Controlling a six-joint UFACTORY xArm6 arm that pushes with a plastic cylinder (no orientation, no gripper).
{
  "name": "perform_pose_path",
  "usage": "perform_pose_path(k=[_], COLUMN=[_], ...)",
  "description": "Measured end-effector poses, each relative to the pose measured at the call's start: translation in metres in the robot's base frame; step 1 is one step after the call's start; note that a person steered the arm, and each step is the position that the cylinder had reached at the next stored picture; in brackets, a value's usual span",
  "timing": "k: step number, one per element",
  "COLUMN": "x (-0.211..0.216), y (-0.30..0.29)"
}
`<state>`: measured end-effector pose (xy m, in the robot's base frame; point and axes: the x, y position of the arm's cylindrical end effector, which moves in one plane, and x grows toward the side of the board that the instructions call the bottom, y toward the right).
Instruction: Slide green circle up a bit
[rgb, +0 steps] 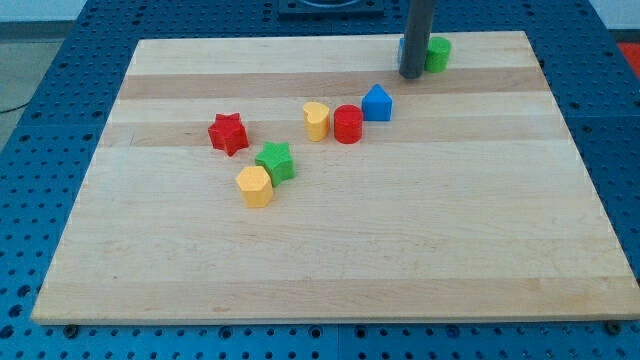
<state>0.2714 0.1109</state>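
The green circle (438, 54) sits near the board's top edge, right of centre. My tip (411, 75) rests on the board just left of it and slightly below, touching or nearly touching it. The rod rises out of the view's top. A blue block (402, 48) is mostly hidden behind the rod, left of the green circle.
A blue house-shaped block (377, 102), a red cylinder (348, 124) and a yellow block (317, 120) stand in a row mid-board. A red star (228, 133), a green star (275, 161) and a yellow block (255, 186) lie further left. The wooden board (330, 250) lies on a blue perforated table.
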Motion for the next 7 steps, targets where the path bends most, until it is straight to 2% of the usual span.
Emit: perform_pose_path(k=[1, 2, 3, 4, 7], x=[-0.016, -0.004, 0.033, 0.032, 0.006], y=[0.0, 0.001, 0.025, 0.052, 0.039])
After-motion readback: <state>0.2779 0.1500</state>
